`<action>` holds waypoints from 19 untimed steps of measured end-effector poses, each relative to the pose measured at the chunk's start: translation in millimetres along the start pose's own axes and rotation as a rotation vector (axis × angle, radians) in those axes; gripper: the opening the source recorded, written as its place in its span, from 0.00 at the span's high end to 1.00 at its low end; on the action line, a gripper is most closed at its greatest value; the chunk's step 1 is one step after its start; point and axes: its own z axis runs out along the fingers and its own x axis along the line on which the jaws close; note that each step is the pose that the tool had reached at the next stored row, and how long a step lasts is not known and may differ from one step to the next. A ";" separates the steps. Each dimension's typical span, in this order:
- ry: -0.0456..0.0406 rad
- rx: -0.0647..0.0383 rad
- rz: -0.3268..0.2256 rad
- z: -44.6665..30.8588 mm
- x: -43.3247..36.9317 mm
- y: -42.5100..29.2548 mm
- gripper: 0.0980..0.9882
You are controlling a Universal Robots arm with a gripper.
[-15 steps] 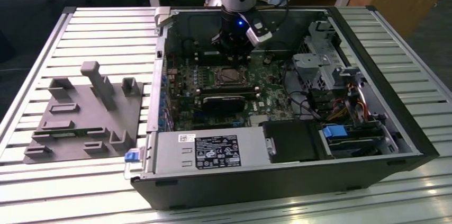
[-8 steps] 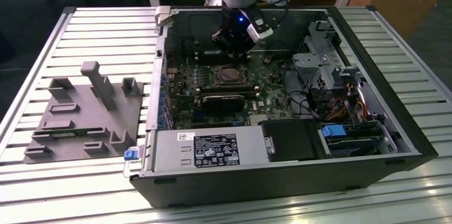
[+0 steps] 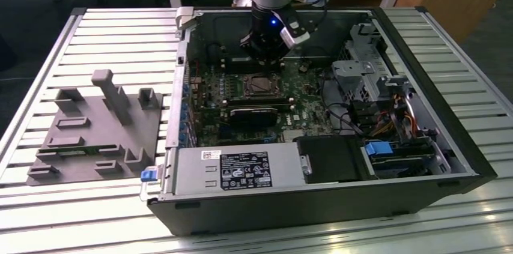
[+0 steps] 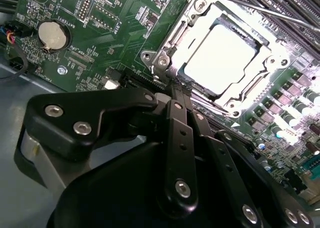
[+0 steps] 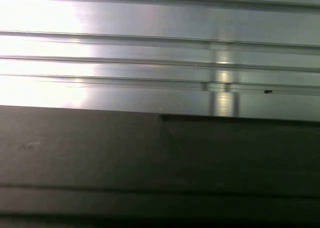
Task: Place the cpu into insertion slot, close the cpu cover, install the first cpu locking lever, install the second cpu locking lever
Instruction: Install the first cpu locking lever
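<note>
The cpu [image 4: 220,58], a pale square chip, lies in the insertion slot [image 4: 161,63] on the green board. The silvery cpu cover [image 4: 186,35] lies flat over it, framing the chip through its window. A thin metal lever rod [image 4: 260,10] runs past the far side of the socket. My gripper [image 4: 175,90] has its black fingers [image 4: 177,138] pressed together, with the tips at the socket's near edge and nothing visibly held. In the exterior view the gripper [image 3: 268,56] hangs inside the open case, just behind the insertion slot [image 3: 261,86].
The computer case [image 3: 449,170] lies open on a slatted metal table [image 3: 96,32]. A grey fixture [image 3: 96,128] stands at the exterior view's left. Drive cages and cables [image 3: 376,98] crowd the case's right. A coin battery [image 4: 52,35] sits on the board. Metal slats [image 5: 150,53] show beyond a dark edge.
</note>
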 end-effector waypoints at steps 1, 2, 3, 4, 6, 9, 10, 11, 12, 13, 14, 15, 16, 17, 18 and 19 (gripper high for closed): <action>0.0001 0.002 0.000 0.4 0.0 0.0 0.99; 0.0001 0.005 0.000 0.9 0.0 0.0 0.99; 0.0002 0.007 0.000 1.5 0.0 0.1 0.99; 0.0002 0.009 0.000 2.1 0.0 0.1 0.99; 0.0003 0.014 0.000 3.0 0.0 0.2 0.99; 0.0008 0.021 -0.001 3.9 0.1 0.1 0.99; 0.0011 0.025 -0.001 4.3 0.1 0.1 0.99; 0.0017 0.029 -0.001 4.7 0.1 0.2 0.99; 0.0021 0.032 -0.001 4.9 0.0 0.2 0.99; 0.0026 0.036 -0.001 5.2 0.0 0.1 0.99; 0.0032 0.038 -0.002 5.5 -0.1 0.1 0.99; 0.0037 0.040 -0.002 5.9 -0.2 0.1 0.99; 0.0042 0.042 -0.002 6.2 -0.4 0.2 0.99; 0.0047 0.043 -0.002 6.7 -0.5 0.2 0.99; 0.0053 0.045 -0.002 7.0 -0.7 0.2 0.99; 0.0060 0.046 -0.002 7.4 -0.8 0.2 0.99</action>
